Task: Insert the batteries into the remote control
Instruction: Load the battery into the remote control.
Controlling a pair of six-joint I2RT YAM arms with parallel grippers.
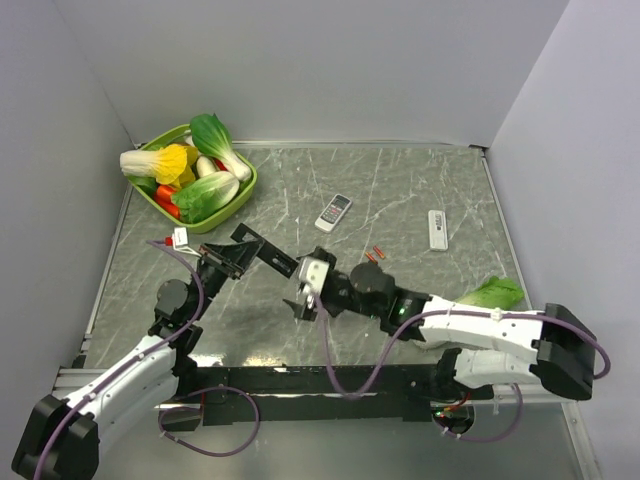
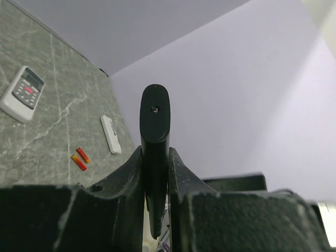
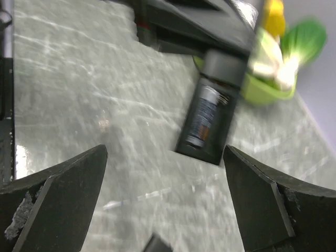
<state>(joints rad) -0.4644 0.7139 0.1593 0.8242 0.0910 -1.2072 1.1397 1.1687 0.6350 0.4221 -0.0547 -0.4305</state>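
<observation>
My left gripper (image 1: 226,258) (image 2: 155,157) is shut on a black remote control (image 1: 266,252) (image 2: 155,123) and holds it above the table, seen edge-on in the left wrist view. In the right wrist view the remote (image 3: 209,113) shows an open compartment with a dark battery (image 3: 202,113) lying in it. My right gripper (image 1: 304,297) (image 3: 165,199) stands open with nothing in it, just short of the remote's free end. Two orange-red batteries (image 1: 376,253) (image 2: 80,158) lie on the table to the right.
A green basket (image 1: 246,186) of toy vegetables stands at the back left. A white remote with buttons (image 1: 334,211) (image 2: 22,93) and a slim white piece (image 1: 437,229) (image 2: 110,134) lie further back. A green leafy vegetable (image 1: 492,293) lies by the right arm.
</observation>
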